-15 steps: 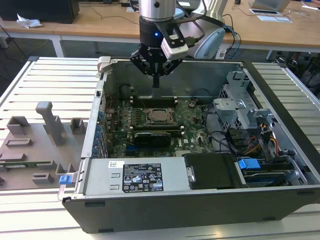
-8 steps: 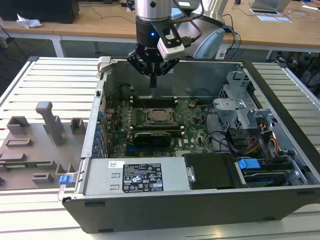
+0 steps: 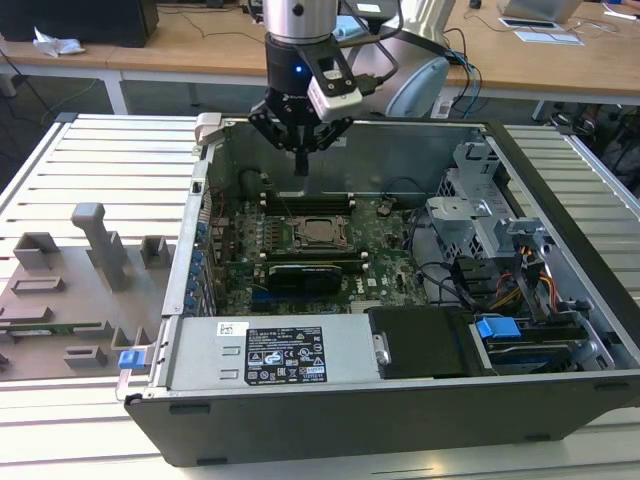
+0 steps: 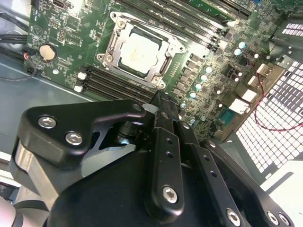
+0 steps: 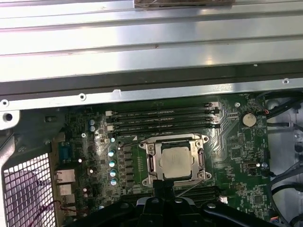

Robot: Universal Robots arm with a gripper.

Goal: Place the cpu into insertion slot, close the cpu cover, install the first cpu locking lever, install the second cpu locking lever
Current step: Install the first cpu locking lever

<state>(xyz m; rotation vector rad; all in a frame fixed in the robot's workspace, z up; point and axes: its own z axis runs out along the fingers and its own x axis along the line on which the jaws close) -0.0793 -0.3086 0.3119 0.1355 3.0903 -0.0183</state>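
Exterior view: the tool was seen above the open computer case, which was set on the slatted counter. Its fingers were drawn narrow, with nothing held. The cpu was seen below it on the motherboard, well apart from the tip.

Second wrist view: the tool was seen pinched together and empty. The cpu was seated in its socket, with the cpu cover laid down around it as a frame. Whether the locking levers were latched could not be told.

First wrist view: the tool was lined up just beside the socket edge. The cpu was flat inside the cpu cover, between two banks of memory slots.

Risk, as judged: if the narrow tip were brought down off line, the cover frame or the chip top could be struck and scratched. A thin lever could be slipped off by the closed tip and sprung back. The nearby memory slots could be caught by the tool body.
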